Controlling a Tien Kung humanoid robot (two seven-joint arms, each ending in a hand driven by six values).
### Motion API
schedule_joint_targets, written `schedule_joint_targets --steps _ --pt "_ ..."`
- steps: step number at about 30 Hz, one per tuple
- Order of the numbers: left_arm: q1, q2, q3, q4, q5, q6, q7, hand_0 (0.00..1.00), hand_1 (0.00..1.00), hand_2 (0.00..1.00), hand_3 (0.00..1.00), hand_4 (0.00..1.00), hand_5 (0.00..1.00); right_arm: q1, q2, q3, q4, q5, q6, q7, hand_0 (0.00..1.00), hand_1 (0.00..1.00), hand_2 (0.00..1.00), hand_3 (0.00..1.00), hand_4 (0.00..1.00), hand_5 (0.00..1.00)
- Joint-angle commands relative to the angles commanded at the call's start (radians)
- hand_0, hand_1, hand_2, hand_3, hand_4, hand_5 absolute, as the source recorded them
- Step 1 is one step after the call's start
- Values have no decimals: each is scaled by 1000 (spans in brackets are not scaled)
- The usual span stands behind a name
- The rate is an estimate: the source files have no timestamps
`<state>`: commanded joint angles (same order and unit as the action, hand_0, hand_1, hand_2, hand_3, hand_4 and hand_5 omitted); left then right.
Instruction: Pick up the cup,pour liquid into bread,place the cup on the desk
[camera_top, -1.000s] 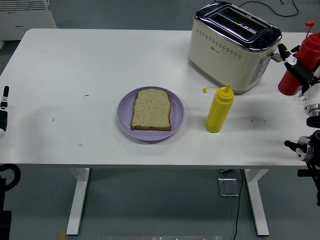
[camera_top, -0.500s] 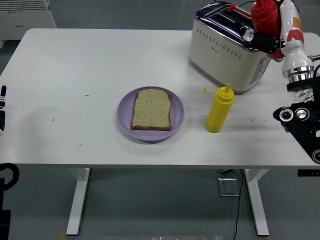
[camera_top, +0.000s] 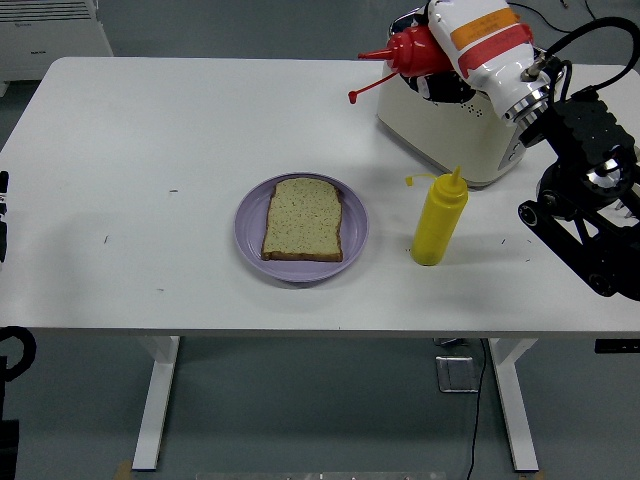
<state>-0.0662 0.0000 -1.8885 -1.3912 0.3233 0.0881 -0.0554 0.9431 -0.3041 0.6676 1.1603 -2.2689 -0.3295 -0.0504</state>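
Observation:
No cup shows; my right hand (camera_top: 441, 82) is shut on a red squeeze bottle (camera_top: 417, 50). The bottle is tipped on its side at the height of the toaster's top, with its nozzle and dangling cap pointing left. The white forearm covers most of the hand and the bottle's base. A slice of bread (camera_top: 303, 218) lies flat on a purple plate (camera_top: 251, 243) at the table's middle, well left of and below the bottle. Only a sliver of my left arm (camera_top: 3, 216) shows at the left edge of the table.
A yellow squeeze bottle (camera_top: 438, 218) stands upright just right of the plate, in front of the cream toaster. The white table (camera_top: 150, 150) stretches to the left. A cable runs behind the toaster at the far edge.
My right arm swung up and left from the table's right edge, carrying the red bottle over the toaster and tipping it from upright to sideways. Bread, plate and yellow bottle stayed put.

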Motion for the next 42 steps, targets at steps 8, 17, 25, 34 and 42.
schedule_joint_targets --steps 8,17,25,34,42 --pt "0 0 -2 0 0 0 -1 789 745 734 684 559 998 64 9 -105 -24 0 26 -10 46 31 192 281 800 171" --pt "1 0 -4 1 0 0 -1 789 745 734 685 565 998 73 17 -104 -23 0 24 -15 47 30 191 284 786 162" --pt "1 0 -3 0 1 0 -1 792 746 735 686 570 998 67 25 -109 -34 0 30 -26 52 35 198 290 766 153" --pt "5 0 -4 0 1 0 -2 792 747 735 686 570 998 79 33 -72 -48 0 39 -45 51 35 198 291 761 151" --pt "4 0 -2 0 1 -1 -2 792 747 734 684 573 998 71 46 -144 -55 0 45 -58 50 35 199 294 754 152"
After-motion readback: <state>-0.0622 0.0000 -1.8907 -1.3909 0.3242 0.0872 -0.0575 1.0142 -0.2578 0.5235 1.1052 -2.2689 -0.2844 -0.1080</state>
